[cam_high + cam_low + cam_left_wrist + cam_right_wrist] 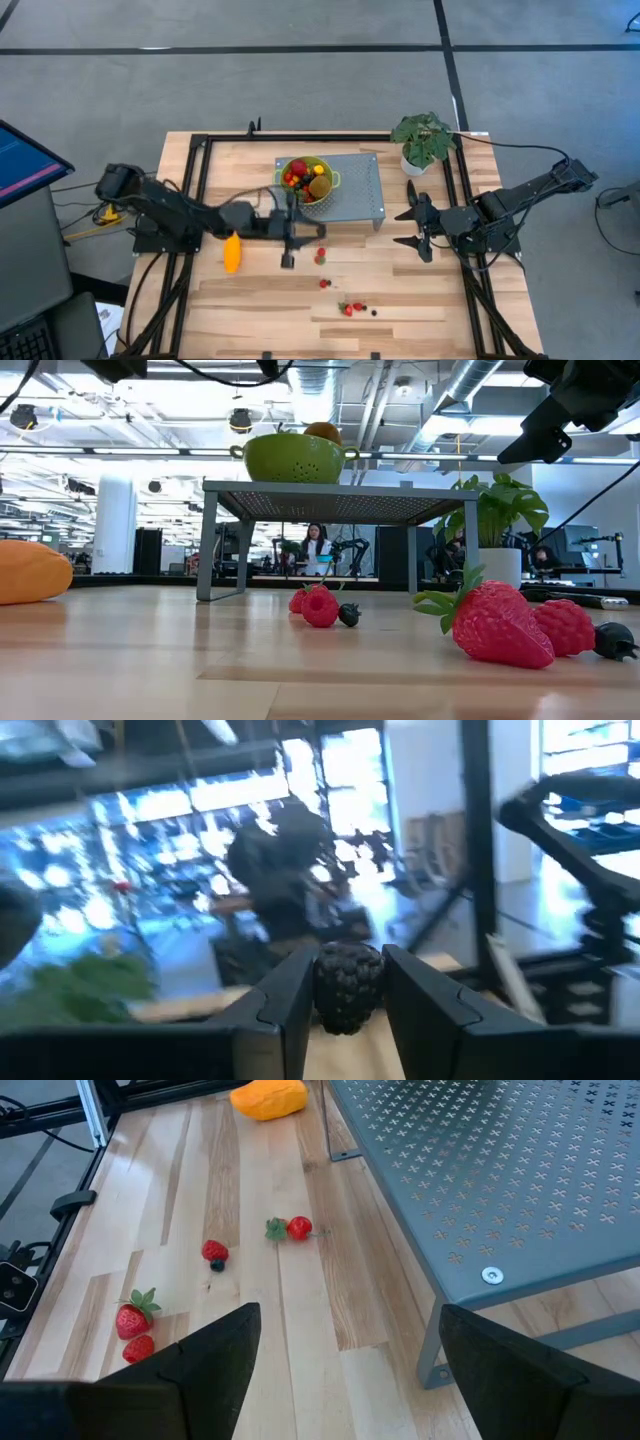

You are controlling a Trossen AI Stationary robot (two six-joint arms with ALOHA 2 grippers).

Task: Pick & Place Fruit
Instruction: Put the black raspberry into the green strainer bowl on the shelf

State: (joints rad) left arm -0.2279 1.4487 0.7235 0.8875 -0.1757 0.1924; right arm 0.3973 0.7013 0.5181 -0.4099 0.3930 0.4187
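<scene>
Few berries (352, 308) on wood table (420, 300); bg office.

A pale butcher-block wooden table (420, 300) framed by black metal rails (300, 137) stands on a grey concrete floor (250, 90) crossed by dark seam lines. At nine o'clock of the table a tilted computer monitor (25, 160) glows blue and pink. Beyond the table lies a bright open hall with exposed silver ceiling ducts (460, 395), strip lights and a white round column (113, 525); a seated person (318, 548) shows far off.
</scene>
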